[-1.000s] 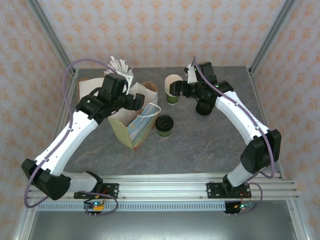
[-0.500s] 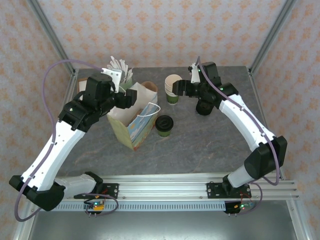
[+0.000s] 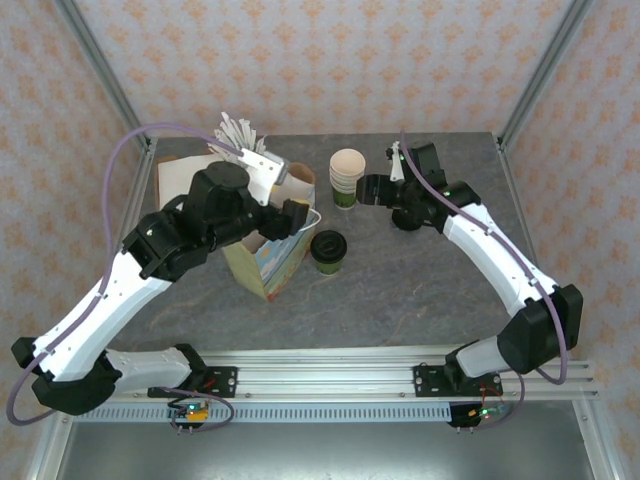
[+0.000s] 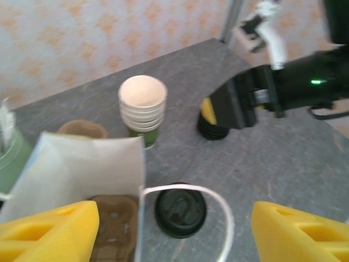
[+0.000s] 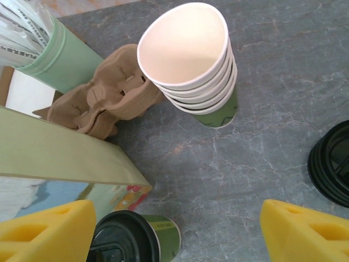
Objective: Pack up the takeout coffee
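The takeout coffee [image 3: 328, 250], a cream and green cup with a black lid, stands on the table just right of the paper bag [image 3: 262, 262]. My left gripper [image 3: 293, 216] hovers open over the bag's right edge. In the left wrist view the coffee lid [image 4: 180, 209] and the bag's white string handle [image 4: 221, 203] lie below, between my yellow fingers [image 4: 50, 232]. My right gripper [image 3: 369, 188] is open beside the stack of lidless cups [image 3: 347, 177]. In the right wrist view the coffee [image 5: 132, 240] sits by the left fingertip, with nothing between the jaws.
A brown cardboard cup carrier [image 4: 113, 225] lies inside the bag, and more carriers [image 5: 108, 91] sit behind it. A green holder of wrapped sticks [image 5: 50, 50] stands at the back left. A pile of black lids [image 5: 332, 162] lies right of the cup stack [image 5: 192, 61].
My left arm has swung right, bringing its gripper from above the bag to over its right edge, with the fingers narrowing a little. My right gripper has drawn back from the cup stack.
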You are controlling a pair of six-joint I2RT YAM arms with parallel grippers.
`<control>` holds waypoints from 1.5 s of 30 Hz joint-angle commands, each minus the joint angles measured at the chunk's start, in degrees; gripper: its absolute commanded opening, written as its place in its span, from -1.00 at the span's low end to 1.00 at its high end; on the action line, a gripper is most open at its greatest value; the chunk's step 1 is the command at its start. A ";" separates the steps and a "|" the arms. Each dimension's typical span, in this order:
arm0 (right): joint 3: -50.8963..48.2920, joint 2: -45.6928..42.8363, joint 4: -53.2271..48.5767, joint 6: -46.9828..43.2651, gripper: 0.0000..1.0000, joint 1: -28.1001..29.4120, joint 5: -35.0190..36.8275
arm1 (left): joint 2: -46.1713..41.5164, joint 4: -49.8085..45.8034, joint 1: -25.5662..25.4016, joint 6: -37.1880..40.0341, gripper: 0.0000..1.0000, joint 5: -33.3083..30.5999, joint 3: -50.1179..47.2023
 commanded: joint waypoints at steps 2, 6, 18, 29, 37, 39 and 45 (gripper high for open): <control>-1.52 -2.62 -0.72 -1.04 0.60 -0.48 2.31 | 2.09 -2.46 -4.76 3.27 0.48 -1.35 2.78; -1.78 -4.01 -2.24 -1.46 0.61 -2.14 2.55 | 4.02 -2.92 -8.73 3.48 0.48 -0.64 3.14; -9.35 -10.55 0.29 3.49 0.62 -13.45 3.37 | 14.90 -8.85 -18.95 -0.48 0.39 -1.88 -0.79; -10.59 -9.28 1.92 4.25 0.63 -13.44 -0.16 | 19.75 -7.16 -15.03 -3.88 0.38 -4.70 -5.43; -11.72 -9.23 3.13 4.50 0.63 -13.42 -0.48 | 26.09 -11.33 -11.65 -2.18 0.51 -5.74 -0.57; -12.07 -9.27 3.36 4.40 0.63 -13.43 -0.52 | 26.97 -11.58 -10.70 -2.24 0.55 -6.27 0.07; -12.13 -9.20 4.01 4.36 0.63 -13.42 -0.76 | 31.14 -12.90 -8.88 -1.11 0.65 -6.90 3.08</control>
